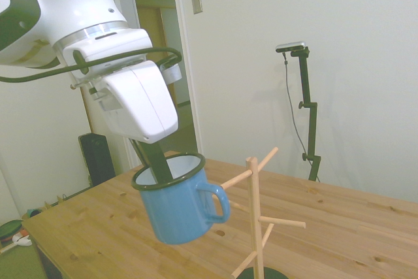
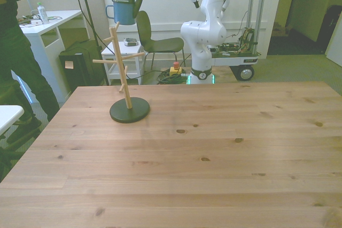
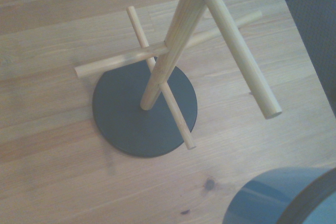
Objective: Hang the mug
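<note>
I've got the gripper [image 1: 159,169] pinched on the mug [image 1: 179,202] rim, one finger inside, mug up in the air next to the wooden rack [image 1: 255,217]. Risk imo: handle misses the top peg, knocks it, rack tips.

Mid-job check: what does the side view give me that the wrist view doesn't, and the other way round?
Only the side view shows the grip: the gripper holds the mug by its rim, one finger inside, the mug tilted in the air with its handle turned toward the rack's upper pegs.

Only the wrist view shows the rack's dark round base whole, seen from above, and how the pegs fan out from the post.

Both show the mug, the wooden mug rack, and the wooden table; the mug is not yet on any peg.
</note>
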Robot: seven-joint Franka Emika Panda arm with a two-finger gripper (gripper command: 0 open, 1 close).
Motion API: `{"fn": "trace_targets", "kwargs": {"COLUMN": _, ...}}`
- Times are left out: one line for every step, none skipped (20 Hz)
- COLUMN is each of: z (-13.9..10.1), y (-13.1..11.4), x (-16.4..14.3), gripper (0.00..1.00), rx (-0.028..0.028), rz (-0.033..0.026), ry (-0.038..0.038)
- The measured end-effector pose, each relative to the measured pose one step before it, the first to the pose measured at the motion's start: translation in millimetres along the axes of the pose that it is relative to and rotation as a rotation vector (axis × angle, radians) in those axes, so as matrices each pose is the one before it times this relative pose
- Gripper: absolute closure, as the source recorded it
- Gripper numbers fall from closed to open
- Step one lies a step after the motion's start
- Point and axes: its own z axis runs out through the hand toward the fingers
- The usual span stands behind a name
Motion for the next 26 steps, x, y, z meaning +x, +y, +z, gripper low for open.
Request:
{"fn": "trace_targets", "kwargs": {"z": 0.08, "y": -1.66, "x": -0.84, "gripper": 1.00, "rx": -0.00031, "rz": -0.00073, "ry": -0.00221}}
{"fn": "trace_targets", "kwargs": {"z": 0.39, "y": -2.26, "x": -1.07, "gripper": 1.00, "rx": -0.00060, "rz": -0.00157, "ry": -0.00361}}
{"fn": "trace_targets", "kwargs": {"z": 0.37, "y": -2.92, "x": -1.13, "gripper": 1.00, "rx": 0.00009, "rz": -0.00233, "ry": -0.00245}}
{"fn": "trace_targets", "kwargs": {"z": 0.19, "y": -3.15, "x": -1.06, "gripper": 1.00, "rx": 0.00035, "rz": -0.00237, "ry": -0.00094}}
{"fn": "trace_targets", "kwargs": {"z": 0.23, "y": -2.73, "x": -0.85, "gripper": 1.00, "rx": -0.00003, "rz": -0.00027, "ry": -0.00060}}
{"fn": "trace_targets", "kwargs": {"z": 0.42, "y": -2.19, "x": -0.54, "gripper": 1.00, "rx": -0.00036, "rz": 0.00166, "ry": -0.00090}}
{"fn": "trace_targets", "kwargs": {"z": 0.58, "y": -1.62, "x": -0.13, "gripper": 1.00, "rx": -0.00017, "rz": 0.00077, "ry": -0.00138}}
{"fn": "trace_targets", "kwargs": {"z": 0.99, "y": -1.71, "x": 0.21, "gripper": 1.00, "rx": -0.00048, "rz": -0.00046, "ry": -0.00235}}
{"fn": "trace_targets", "kwargs": {"z": 1.34, "y": -1.98, "x": 0.29, "gripper": 1.00, "rx": -0.00099, "rz": -0.00089, "ry": -0.00289}}
{"fn": "trace_targets", "kwargs": {"z": 1.69, "y": -2.62, "x": 0.22, "gripper": 1.00, "rx": -0.00140, "rz": -0.00194, "ry": -0.00366}}
{"fn": "trace_targets", "kwargs": {"z": 1.62, "y": -3.15, "x": 0.18, "gripper": 1.00, "rx": -0.00171, "rz": -0.00206, "ry": -0.00343}}
{"fn": "trace_targets", "kwargs": {"z": 0.98, "y": -3.32, "x": 0.18, "gripper": 1.00, "rx": -0.00123, "rz": -0.00229, "ry": -0.00202}}
{"fn": "trace_targets", "kwargs": {"z": 0.38, "y": -3.12, "x": 0.25, "gripper": 1.00, "rx": -0.00098, "rz": -0.00235, "ry": -0.00082}}
{"fn": "trace_targets", "kwargs": {"z": -0.38, "y": -3.14, "x": 0.33, "gripper": 1.00, "rx": 0.00052, "rz": -0.00074, "ry": 0.00036}}
{"fn": "trace_targets", "kwargs": {"z": -1.14, "y": -2.60, "x": -0.05, "gripper": 1.00, "rx": 0.00133, "rz": 0.00013, "ry": 0.00190}}
{"fn": "trace_targets", "kwargs": {"z": -1.24, "y": -2.29, "x": -0.13, "gripper": 1.00, "rx": 0.00125, "rz": -0.00024, "ry": 0.00216}}
{"fn": "trace_targets", "kwargs": {"z": -1.36, "y": -2.15, "x": -0.59, "gripper": 1.00, "rx": 0.00114, "rz": -0.00124, "ry": 0.00232}}
{"fn": "trace_targets", "kwargs": {"z": -1.20, "y": -2.15, "x": -0.88, "gripper": 1.00, "rx": 0.00071, "rz": -0.00197, "ry": 0.00140}}
{"fn": "trace_targets", "kwargs": {"z": -0.95, "y": -2.55, "x": -1.16, "gripper": 1.00, "rx": 0.00071, "rz": -0.00236, "ry": 0.00113}}
{"fn": "trace_targets", "kwargs": {"z": -0.84, "y": -3.09, "x": -1.51, "gripper": 1.00, "rx": 0.00070, "rz": -0.00293, "ry": 0.00009}}
{"fn": "trace_targets", "kwargs": {"z": -0.55, "y": -2.86, "x": -1.51, "gripper": 1.00, "rx": 0.00002, "rz": -0.00269, "ry": -0.00045}}
{"fn": "trace_targets", "kwargs": {"z": -0.20, "y": -2.70, "x": -1.57, "gripper": 1.00, "rx": -0.00114, "rz": -0.00210, "ry": -0.00079}}
{"fn": "trace_targets", "kwargs": {"z": -0.09, "y": -2.48, "x": -1.51, "gripper": 1.00, "rx": -0.00174, "rz": -0.00002, "ry": -0.00080}}
{"fn": "trace_targets", "kwargs": {"z": 0.10, "y": -2.17, "x": -1.41, "gripper": 1.00, "rx": -0.00099, "rz": -0.00109, "ry": -0.00192}}
{"fn": "trace_targets", "kwargs": {"z": 0.41, "y": -2.23, "x": -1.49, "gripper": 1.00, "rx": -0.00054, "rz": -0.00225, "ry": -0.00261}}
{"fn": "trace_targets", "kwargs": {"z": 0.74, "y": -2.02, "x": -1.36, "gripper": 1.00, "rx": -0.00027, "rz": -0.00149, "ry": -0.00247}}
